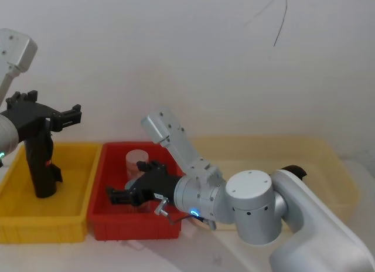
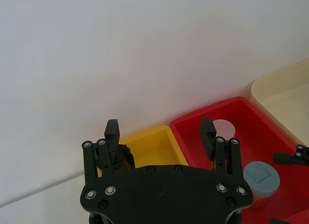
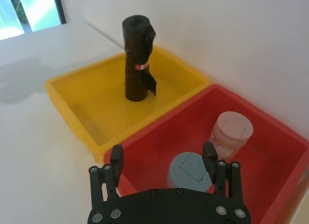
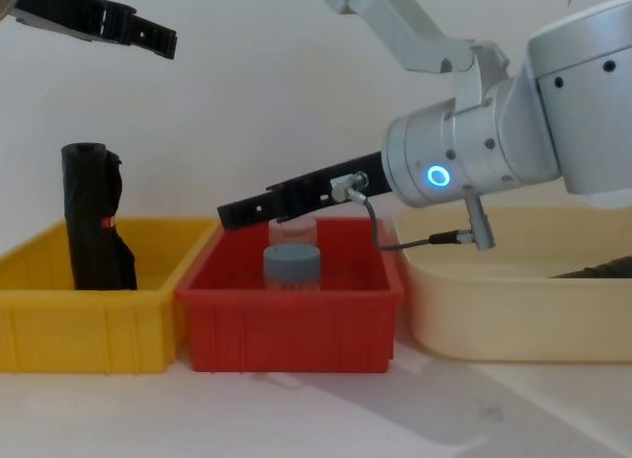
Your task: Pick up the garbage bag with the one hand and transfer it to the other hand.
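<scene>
Wide open and empty, the left gripper [image 2: 160, 136] holds still, nearly level, above the upright garbage bag [image 1: 41, 160]; the right gripper [image 3: 161, 159] hangs open, empty, over the red bin [image 1: 135, 228].

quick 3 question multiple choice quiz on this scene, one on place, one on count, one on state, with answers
1. Where is the garbage bag?
A. standing in the yellow bin
B. lying on the floor
C. in a cardboard box

2. How many jars sit in the red bin?
A. one
B. two
C. four

3. What is the left pincer doing?
A. shut on the bag
B. open, holding nothing
C. shut on a jar

Answers:
1 A, the roll stands upright on the yellow bin's floor.
2 B, there is a grey-lidded jar and a pink jar.
3 B, its fingers are spread above the bag. The right pincer, also open, hovers over the red bin.
</scene>
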`<control>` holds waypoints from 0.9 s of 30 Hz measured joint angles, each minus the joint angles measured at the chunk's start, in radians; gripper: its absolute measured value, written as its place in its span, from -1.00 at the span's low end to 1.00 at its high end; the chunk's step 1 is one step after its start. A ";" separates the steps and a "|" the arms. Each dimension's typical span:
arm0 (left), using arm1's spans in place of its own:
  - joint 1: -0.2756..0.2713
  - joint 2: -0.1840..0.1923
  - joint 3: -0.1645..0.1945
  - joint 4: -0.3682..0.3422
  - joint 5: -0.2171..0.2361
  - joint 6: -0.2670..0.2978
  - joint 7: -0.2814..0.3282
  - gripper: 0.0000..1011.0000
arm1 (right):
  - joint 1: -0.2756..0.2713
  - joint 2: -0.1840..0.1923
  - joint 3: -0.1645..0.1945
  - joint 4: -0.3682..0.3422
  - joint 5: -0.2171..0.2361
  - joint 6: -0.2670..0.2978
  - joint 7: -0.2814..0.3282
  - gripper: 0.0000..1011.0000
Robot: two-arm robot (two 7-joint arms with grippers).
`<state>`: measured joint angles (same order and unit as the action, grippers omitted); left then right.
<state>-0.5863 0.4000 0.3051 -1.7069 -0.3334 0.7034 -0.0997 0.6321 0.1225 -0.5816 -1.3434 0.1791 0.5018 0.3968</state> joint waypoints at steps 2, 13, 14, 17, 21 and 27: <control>0.000 0.000 0.000 0.000 0.000 0.000 0.000 0.98 | 0.004 -0.003 0.000 0.010 -0.003 0.000 0.000 0.98; 0.000 0.000 0.000 0.000 0.000 0.000 0.000 0.98 | 0.027 -0.017 0.003 0.085 -0.020 -0.010 -0.008 0.98; 0.000 0.000 0.000 0.000 0.000 0.000 0.000 0.98 | 0.030 -0.019 0.004 0.094 -0.022 -0.012 -0.009 0.98; 0.000 0.000 0.000 0.000 0.000 0.000 0.000 0.98 | 0.035 -0.022 0.006 0.117 -0.027 -0.016 -0.011 0.98; 0.000 0.000 0.000 0.000 0.000 -0.001 0.000 0.98 | 0.042 -0.024 0.008 0.141 -0.034 -0.022 -0.015 0.98; 0.000 0.000 0.000 0.000 0.000 -0.001 0.000 0.98 | 0.052 -0.027 0.011 0.180 -0.043 -0.031 -0.017 0.98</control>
<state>-0.5863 0.4000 0.3051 -1.7069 -0.3334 0.7028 -0.0998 0.6845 0.0952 -0.5702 -1.1639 0.1364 0.4703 0.3801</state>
